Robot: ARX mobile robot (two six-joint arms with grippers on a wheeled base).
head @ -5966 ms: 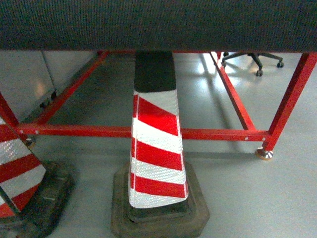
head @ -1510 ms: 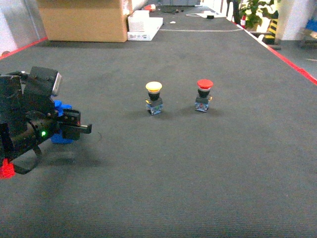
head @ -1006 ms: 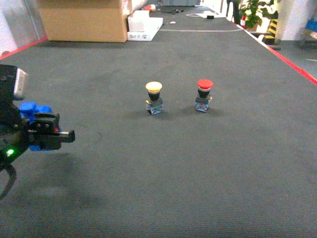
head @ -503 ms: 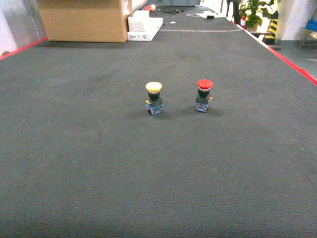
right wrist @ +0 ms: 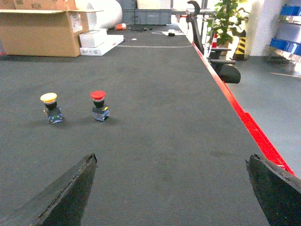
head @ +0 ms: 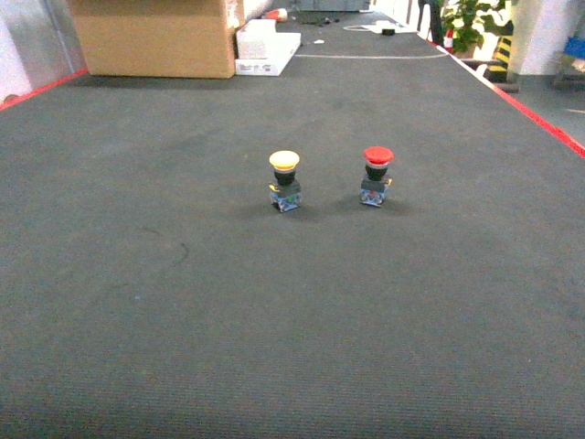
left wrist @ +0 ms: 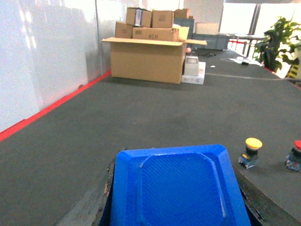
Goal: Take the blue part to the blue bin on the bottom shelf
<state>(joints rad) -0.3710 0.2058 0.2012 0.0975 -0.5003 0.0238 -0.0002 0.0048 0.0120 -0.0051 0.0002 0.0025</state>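
The left gripper's (left wrist: 176, 221) jaws are gripping the blue part (left wrist: 178, 188), which is filling the lower middle of the left wrist view, its flat top with bevelled corners facing the camera and dark jaw edges showing along both of its sides. The part is sitting above the dark bench (left wrist: 141, 113), with nothing else touching it that can be seen.

The right gripper's (right wrist: 169, 207) jaws are standing wide open, one black finger (right wrist: 61, 197) slanting in from the lower left of the right wrist view and the other from the lower right, with only bare bench surface showing between them.

Beyond the left jaws, to the right, a yellow-capped button (left wrist: 251, 151) is standing upright on the bench, and a red-capped button (left wrist: 295, 154) is standing just beside it at the picture's edge. In the head view these two are standing side by side near the middle of the bench, yellow on the left, red on the right, apart from each other; neither arm is showing there.

Farther back, a large open cardboard box (left wrist: 148, 59) is resting on the bench with smaller boxes stacked on it, and a white box (left wrist: 194, 75) is lying beside it. A red line (right wrist: 244, 122) is running along the bench's edge, and a potted plant (right wrist: 225, 19) is standing beyond it.
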